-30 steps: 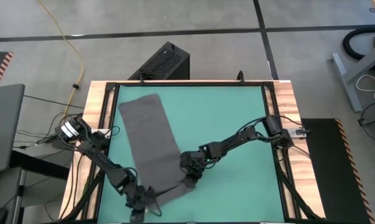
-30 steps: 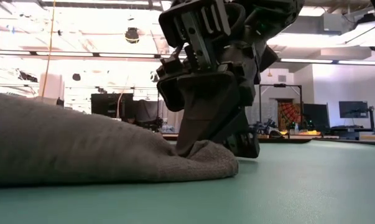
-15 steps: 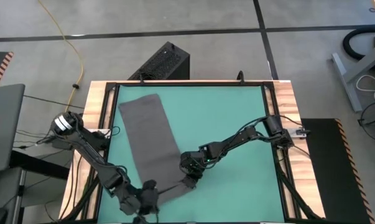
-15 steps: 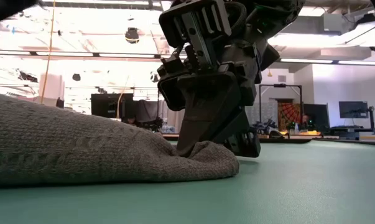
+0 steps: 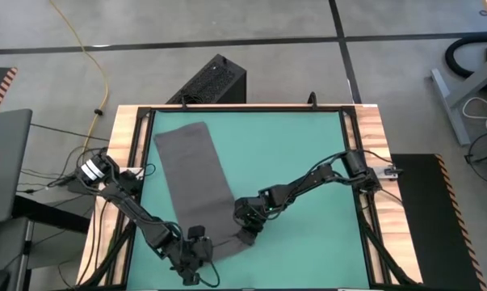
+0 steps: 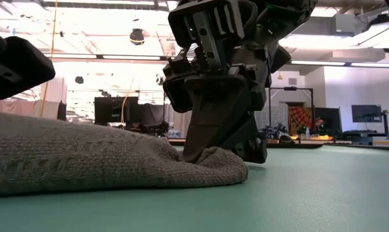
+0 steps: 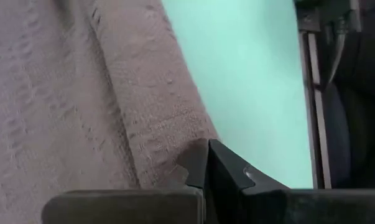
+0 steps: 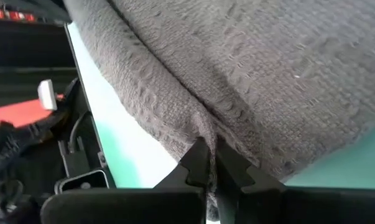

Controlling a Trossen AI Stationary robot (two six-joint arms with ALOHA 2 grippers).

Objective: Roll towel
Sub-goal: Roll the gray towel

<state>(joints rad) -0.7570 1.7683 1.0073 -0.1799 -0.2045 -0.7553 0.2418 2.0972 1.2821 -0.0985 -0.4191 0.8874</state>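
Note:
The dark grey towel (image 5: pixel 193 174) lies as a long strip on the green table, from the far left toward the near edge. It also shows in the low view (image 6: pixel 84 154). My right gripper (image 5: pixel 245 236) is shut on the towel's near right corner, seen from the side in the low view (image 6: pixel 210 151). My left gripper (image 5: pixel 196 245) is shut over the towel's near end, beside its edge (image 7: pixel 175 124). In the low view it (image 6: pixel 13 64) hangs above the cloth. My right gripper pinches a raised fold at the towel's near right corner (image 8: pixel 203 134) between its two fingers, which come from above, pointing down. The cloth puckers up into the fingertips (image 6: pixel 213 153). The rest of the towel lies slack on the table.
The green table top (image 5: pixel 291 162) lies bare to the right of the towel. Wooden side rails (image 5: pixel 364 162) frame it. A black box (image 5: pixel 211 81) stands on the floor beyond the far edge.
My left gripper has moved from the table's near edge toward the right and far side, over the towel's near end, and has come into the low view. My right gripper keeps its hold in place.

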